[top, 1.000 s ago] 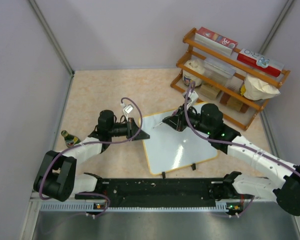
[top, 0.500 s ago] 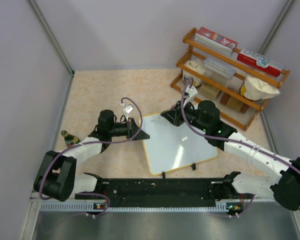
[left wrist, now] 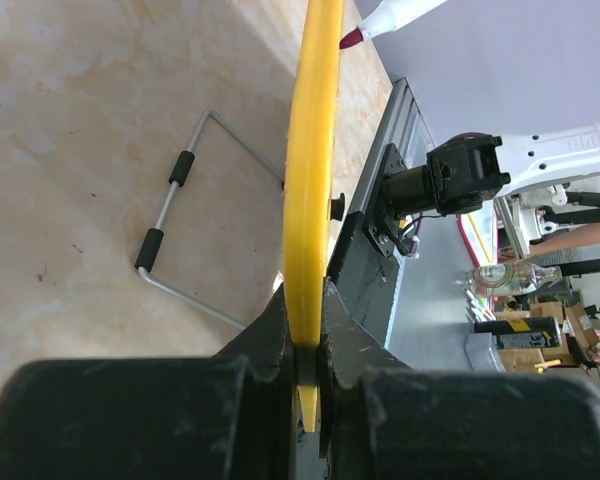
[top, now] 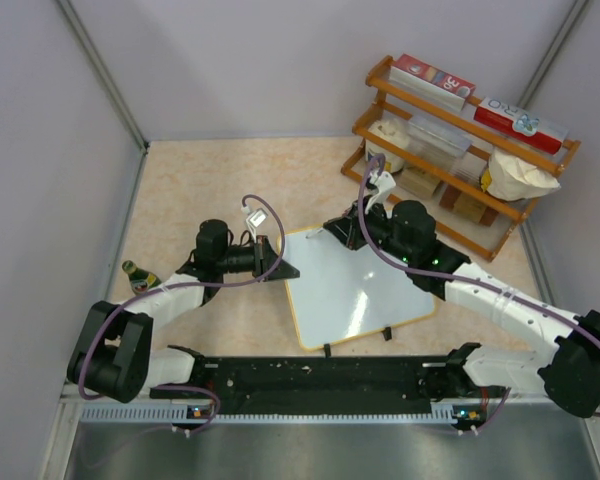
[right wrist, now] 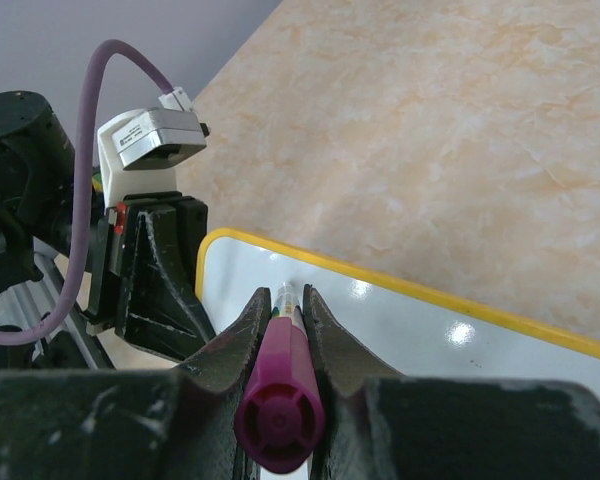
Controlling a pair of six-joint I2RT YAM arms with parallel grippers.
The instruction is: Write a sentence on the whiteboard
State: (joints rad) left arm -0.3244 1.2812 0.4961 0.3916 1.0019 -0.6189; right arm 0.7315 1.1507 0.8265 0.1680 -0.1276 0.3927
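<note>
Top view, board: the whiteboard (top: pixel 350 285) stands propped up on the desk (top: pixel 200 190) between your 2 arms, with its left edge, below the upper left corner, in the left pincer (top: pixel 280 268).
Top view, handling: it is probably light, stiff and glossy, so expect it to slide unless you pin it.
Left wrist, grip: the left pincer (left wrist: pixel 305 320) is pinching the yellow frame (left wrist: pixel 310 150) edge-on. Hold it there, off the writing face.
Right wrist, tool: the right pincer (right wrist: pixel 283 300) is pinching a magenta marker (right wrist: pixel 278 405). Its tip is near that same corner, and you cannot tell whether it touches.
Right wrist, pressure: press lightly.
</note>
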